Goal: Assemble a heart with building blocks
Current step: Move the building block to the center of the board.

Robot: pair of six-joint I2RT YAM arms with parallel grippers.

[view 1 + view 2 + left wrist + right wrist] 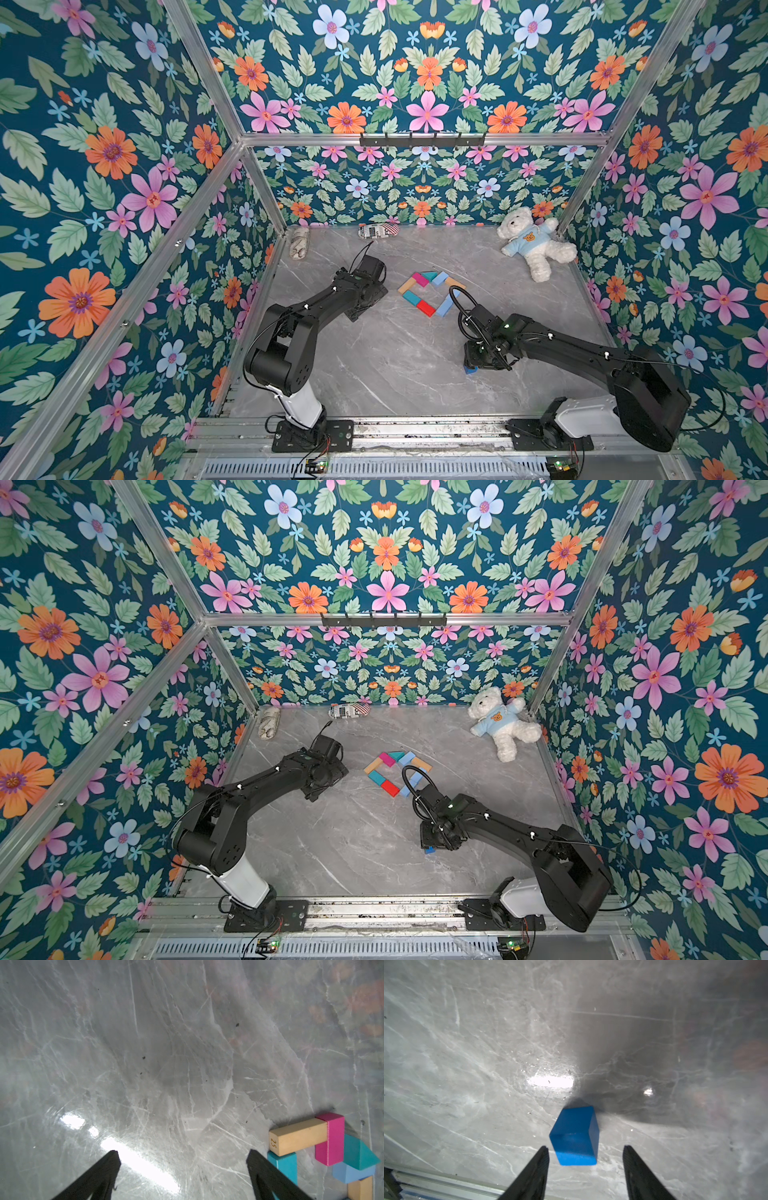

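- Left gripper: jaws wide apart, holding nothing, low over the table just beside the heart.
- Right gripper: jaws apart around the blue cube, not clamped.
- The cube sits well apart from the heart.

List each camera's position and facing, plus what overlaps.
Top views: high above the arm bases, looking down at table; left arm, right arm, heart, teddy bear.
Left wrist: on left arm, facing table; open jaws, heart's corner.
Right wrist: on right arm, facing table; jaws flank dark blue cube.
Shared: dark blue cube also in both top views.
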